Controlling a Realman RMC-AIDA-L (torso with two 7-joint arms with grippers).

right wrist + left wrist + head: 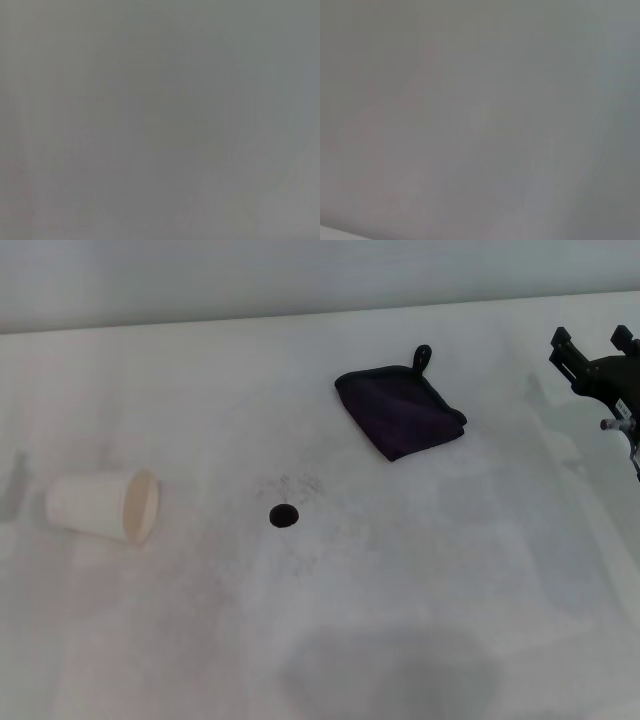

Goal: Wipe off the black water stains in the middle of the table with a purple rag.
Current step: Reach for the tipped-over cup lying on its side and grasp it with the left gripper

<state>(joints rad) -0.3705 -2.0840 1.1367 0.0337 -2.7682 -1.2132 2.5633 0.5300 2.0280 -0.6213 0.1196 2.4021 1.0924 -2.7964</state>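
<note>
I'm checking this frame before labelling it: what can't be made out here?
- Left gripper: absent from the head view; the left wrist view shows only blank grey.
- Right gripper: cut off by the head view's right edge; right wrist view blank too.
- Paper cup: lying sideways, its inside too shallowly seen.
- Purple rag: underside hidden by its folds.

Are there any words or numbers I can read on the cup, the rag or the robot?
None. The paper cup, purple rag, table and right gripper show no readable writing; the wrist views are blank grey.
</note>
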